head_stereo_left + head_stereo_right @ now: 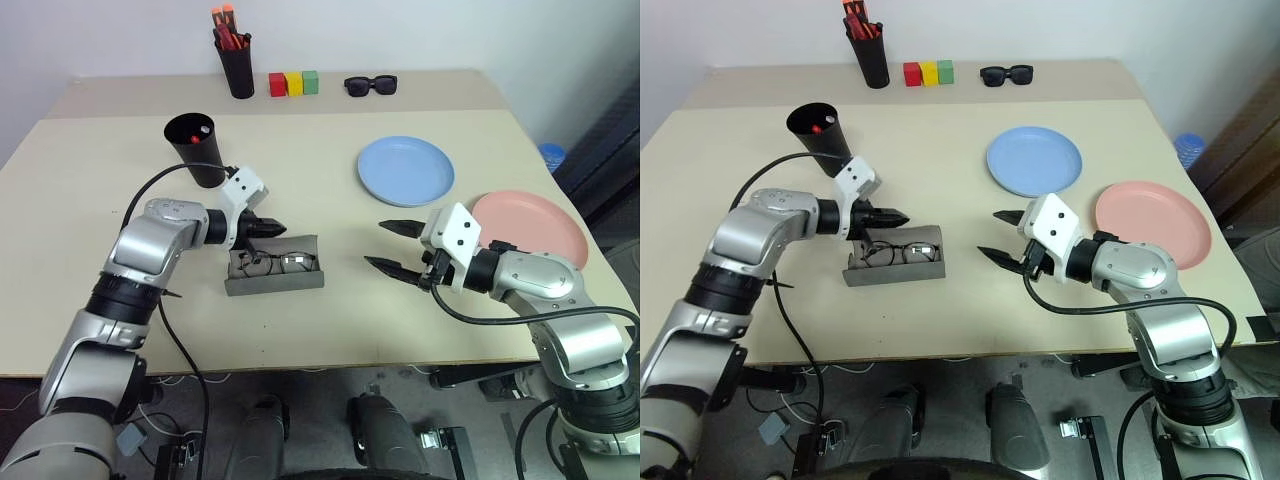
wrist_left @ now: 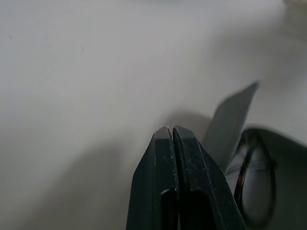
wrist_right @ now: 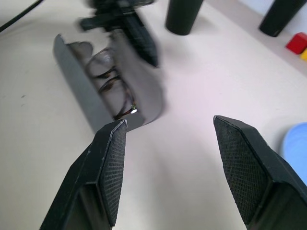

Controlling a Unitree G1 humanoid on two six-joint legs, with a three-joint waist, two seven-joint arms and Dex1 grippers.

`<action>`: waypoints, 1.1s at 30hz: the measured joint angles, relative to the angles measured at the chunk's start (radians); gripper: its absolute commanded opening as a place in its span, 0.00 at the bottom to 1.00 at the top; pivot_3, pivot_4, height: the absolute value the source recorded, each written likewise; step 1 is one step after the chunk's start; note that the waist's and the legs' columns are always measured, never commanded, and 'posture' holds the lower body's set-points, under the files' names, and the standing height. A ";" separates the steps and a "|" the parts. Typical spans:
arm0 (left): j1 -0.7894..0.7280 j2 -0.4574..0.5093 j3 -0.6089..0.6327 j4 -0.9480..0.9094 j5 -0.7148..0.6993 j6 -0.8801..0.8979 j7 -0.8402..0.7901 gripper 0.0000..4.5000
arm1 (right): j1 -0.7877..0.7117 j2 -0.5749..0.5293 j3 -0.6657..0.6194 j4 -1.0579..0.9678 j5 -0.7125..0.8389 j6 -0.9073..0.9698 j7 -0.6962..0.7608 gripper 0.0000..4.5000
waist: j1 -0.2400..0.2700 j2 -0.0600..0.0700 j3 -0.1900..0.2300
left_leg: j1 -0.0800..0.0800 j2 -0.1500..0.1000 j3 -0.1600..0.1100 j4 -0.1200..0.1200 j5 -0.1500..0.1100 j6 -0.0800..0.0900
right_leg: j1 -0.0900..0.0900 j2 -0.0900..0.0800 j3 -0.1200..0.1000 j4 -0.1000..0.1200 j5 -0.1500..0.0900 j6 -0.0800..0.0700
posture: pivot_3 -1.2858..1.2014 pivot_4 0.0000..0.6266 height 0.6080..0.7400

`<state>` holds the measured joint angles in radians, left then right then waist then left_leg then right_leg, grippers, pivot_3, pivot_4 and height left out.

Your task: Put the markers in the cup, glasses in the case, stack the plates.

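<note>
The grey case (image 1: 275, 281) lies open in the middle of the table, its lid raised at the back. The dark-rimmed glasses (image 1: 268, 263) rest inside it. My left gripper (image 1: 281, 228) is shut with nothing in it, its tip just above and behind the lid's left part. My right gripper (image 1: 376, 245) stands open and empty to the right of the case, pointing at it. The black cup (image 1: 195, 150) stands behind my left hand, with a red marker tip (image 1: 205, 130) showing inside. The light blue plate (image 1: 405, 170) and the pink plate (image 1: 535, 225) lie apart at the right.
At the back stand a narrow black holder (image 1: 237, 65) of orange-red markers, three coloured blocks (image 1: 293, 83) and black sunglasses (image 1: 370, 85). A black cable (image 1: 165, 180) loops over my left arm. The table's front edge (image 1: 300, 368) runs close below the case.
</note>
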<state>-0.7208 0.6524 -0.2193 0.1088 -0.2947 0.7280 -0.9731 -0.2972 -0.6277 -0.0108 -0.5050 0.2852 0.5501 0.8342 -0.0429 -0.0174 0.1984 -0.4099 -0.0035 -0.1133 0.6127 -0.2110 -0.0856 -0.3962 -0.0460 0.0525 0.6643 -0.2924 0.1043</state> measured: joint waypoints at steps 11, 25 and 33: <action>0.310 0.097 0.074 -0.273 0.000 -0.210 -0.051 0.01 | -0.255 -0.018 0.123 0.465 -0.222 -0.101 -0.134 0.65 | -0.002 0.001 0.001 | 0.001 0.000 0.003 0.000 0.000 0.000 | 0.000 -0.001 0.002 -0.001 0.000 -0.001 | 0.52 0.24 1.00; 0.596 0.011 0.313 -0.517 -0.155 -0.230 0.090 0.00 | -0.553 0.044 0.354 1.283 -0.613 -0.719 -0.337 0.02 | 0.000 0.001 0.001 | 0.000 0.000 0.002 0.000 0.000 0.000 | -0.001 -0.001 0.002 0.000 0.000 0.000 | 0.52 0.24 1.00; 0.576 -0.047 0.260 -0.577 -0.176 -0.214 0.135 0.00 | -0.499 -0.036 0.295 1.130 -0.614 -0.750 -0.334 0.01 | 0.003 0.003 0.002 | 0.000 0.000 0.002 0.000 0.000 0.000 | 0.000 -0.001 0.002 0.000 0.000 0.000 | 0.52 0.24 1.00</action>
<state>-0.1450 0.6054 0.0408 -0.4682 -0.4703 0.5143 -0.8385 -0.7961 -0.6639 0.2840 0.6248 -0.3283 -0.2003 0.5001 -0.0400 -0.0145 0.2003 -0.4101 -0.0039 -0.1113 0.6129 -0.2110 -0.0856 -0.3966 -0.0468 0.0546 0.6640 -0.2922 0.1041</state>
